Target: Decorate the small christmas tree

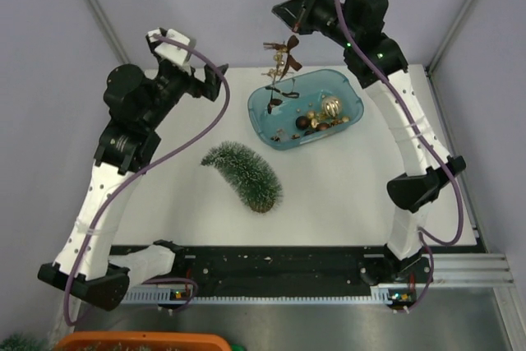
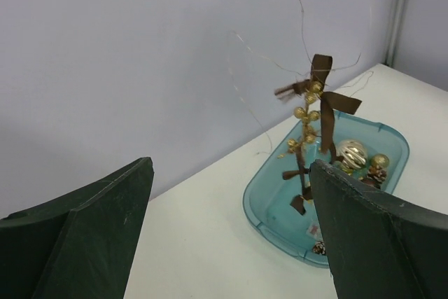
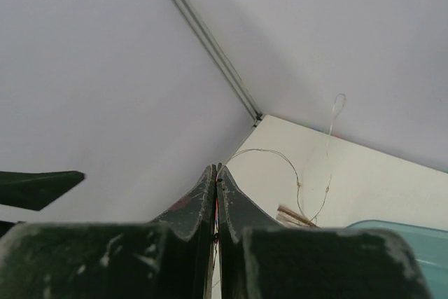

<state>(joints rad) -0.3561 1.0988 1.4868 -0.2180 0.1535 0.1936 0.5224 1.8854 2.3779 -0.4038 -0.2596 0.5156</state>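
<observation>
The small christmas tree (image 1: 242, 174) lies on its side on the white table (image 1: 345, 195), just off the near-left corner of the translucent blue tray (image 1: 355, 98) and not touching it. Its wide end points toward my side of the tray and its tip curls off to the left.

Above the tray's far-left end I see the right gripper (image 1: 293, 29) with its fingers pressed together on a thin wire garland (image 1: 283, 59). The garland's brown ribbon bows and gold beads dangle down over the tray's rim, though I cannot tell whether its lower end touches the tray floor. From the right wrist, the wire loops out of the closed fingertips (image 3: 210, 183).

In the tray sit a gold ball ornament (image 1: 331, 106) and some small dark baubles (image 1: 304, 122).

Well left of the tray, the left gripper (image 1: 207, 80) hangs with its fingers spread wide and nothing between them, facing the garland.
</observation>
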